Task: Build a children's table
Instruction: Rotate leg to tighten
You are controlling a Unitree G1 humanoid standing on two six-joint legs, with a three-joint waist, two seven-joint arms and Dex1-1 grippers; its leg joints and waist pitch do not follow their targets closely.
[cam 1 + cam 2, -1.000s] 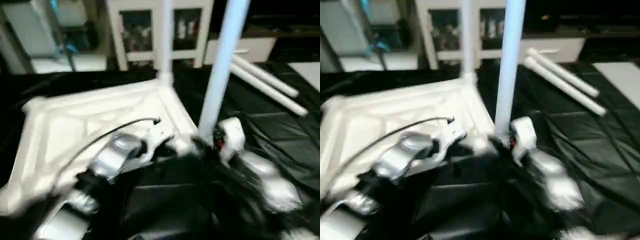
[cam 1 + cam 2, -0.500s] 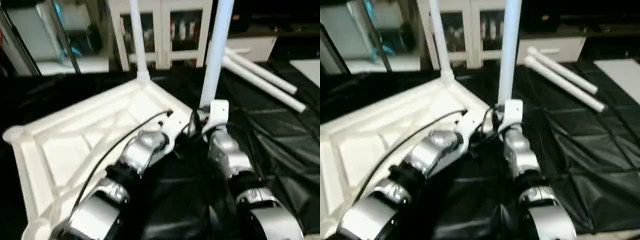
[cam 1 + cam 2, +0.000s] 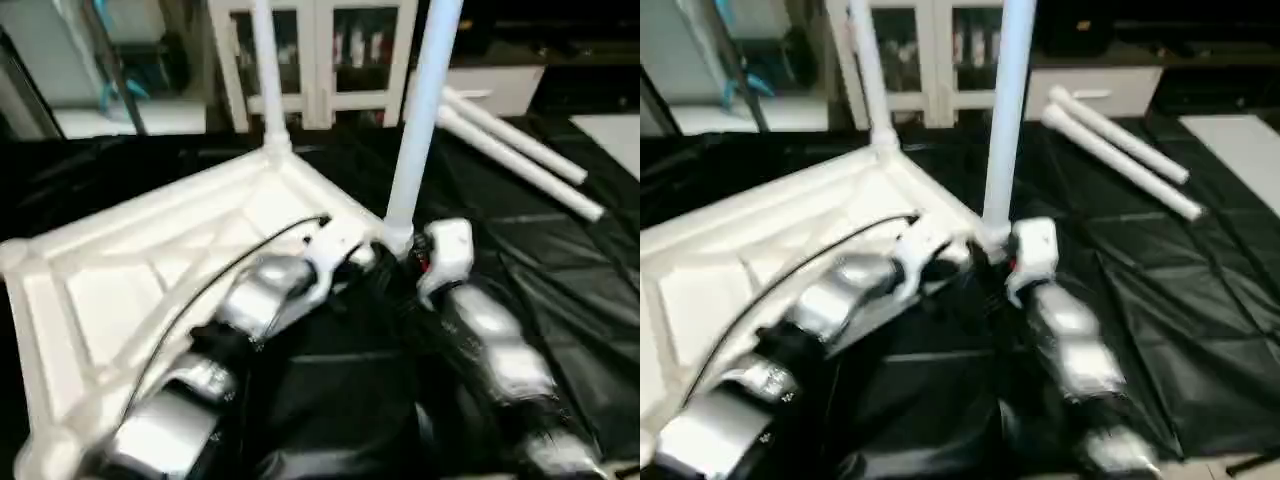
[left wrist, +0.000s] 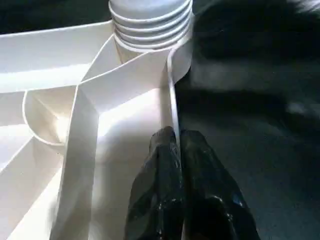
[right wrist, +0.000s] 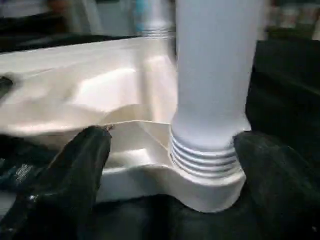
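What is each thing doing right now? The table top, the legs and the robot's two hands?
Tabletop: upside down on the black cover, ribs facing up.
Near leg: standing upright in a corner socket, threads showing at its base.
Far leg: standing upright in another corner.
Two spare legs: lying side by side on the cover.
Left hand: shut, pinching the tabletop's edge wall.
Right hand: open, fingers either side of the near leg's base.

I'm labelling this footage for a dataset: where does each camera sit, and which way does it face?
Left and right eye views: on the head, looking down over both silver forearms at the upturned tabletop, two standing legs, two spare legs.
Left wrist view: along the left gripper, fingers shut on the tabletop's rim.
Right wrist view: along the right gripper, fingers open either side of the near leg.
Shared: both wrist views show the near leg's threaded base.
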